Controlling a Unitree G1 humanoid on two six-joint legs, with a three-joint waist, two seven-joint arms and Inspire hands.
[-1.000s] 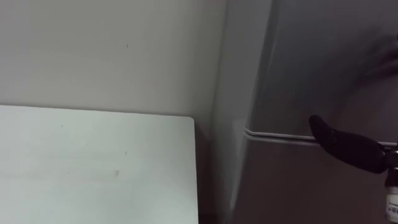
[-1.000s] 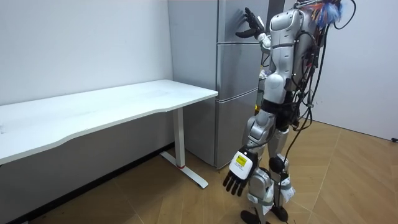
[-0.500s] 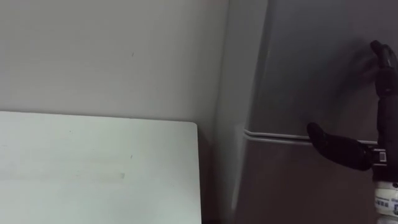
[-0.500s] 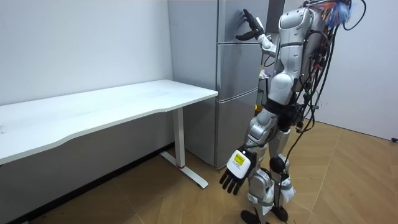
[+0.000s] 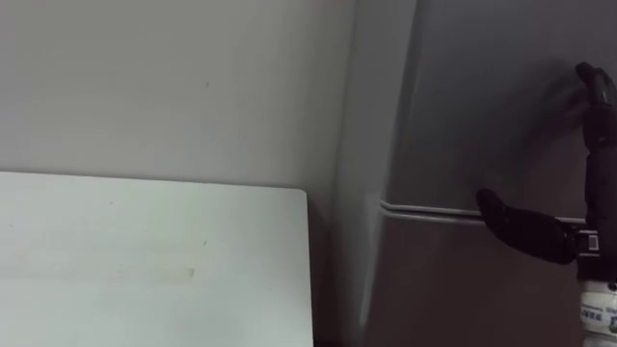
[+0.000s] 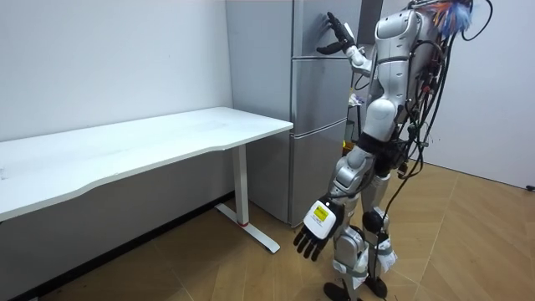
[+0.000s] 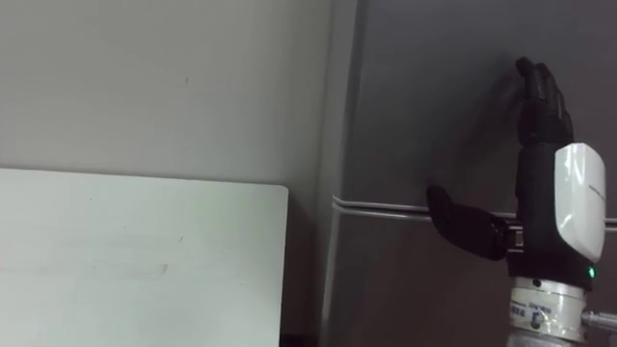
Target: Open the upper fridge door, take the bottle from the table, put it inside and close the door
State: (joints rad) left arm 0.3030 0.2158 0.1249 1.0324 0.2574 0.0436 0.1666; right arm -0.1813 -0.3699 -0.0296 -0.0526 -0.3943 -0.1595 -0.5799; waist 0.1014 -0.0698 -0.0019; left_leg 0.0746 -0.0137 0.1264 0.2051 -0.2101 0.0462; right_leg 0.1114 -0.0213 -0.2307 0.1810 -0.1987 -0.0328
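Wall (image 5: pixel 164 77): plain and light, filling the upper left of the left eye view.
Table (image 5: pixel 145 260): white top in the lower left of the frame. Its right edge ends just beside the fridge, with a dark gap between them.
Fridge (image 5: pixel 371 145): grey cabinet taking up the right half of the eye views. Its side panel faces the table.
Upper door (image 5: pixel 482 96): closed, above the seam.
Seam (image 5: pixel 424 209): thin light line running across the fridge front, dividing the upper door from the lower door (image 5: pixel 453 289).
Right hand (image 7: pixel 538 183): raised at the right of the frame with the palm toward the upper door. The fingers (image 7: pixel 542 92) are slightly curled, point upward and stand just off the door face. The thumb (image 7: pixel 465 224) sticks out to the left along the seam. The hand is unclenched and grasps nothing.
Robot stance: in the room view it stands upright on the wooden floor (image 6: pixel 468 242), close to the fridge front, with the right arm lifted to the upper door.
Left hand (image 6: pixel 314 237): hangs low beside the thigh in the lower centre of the room view. Its fingers are spread, relaxed and empty.
Bottle: neither hand holds it. Its place cannot be told from these views.
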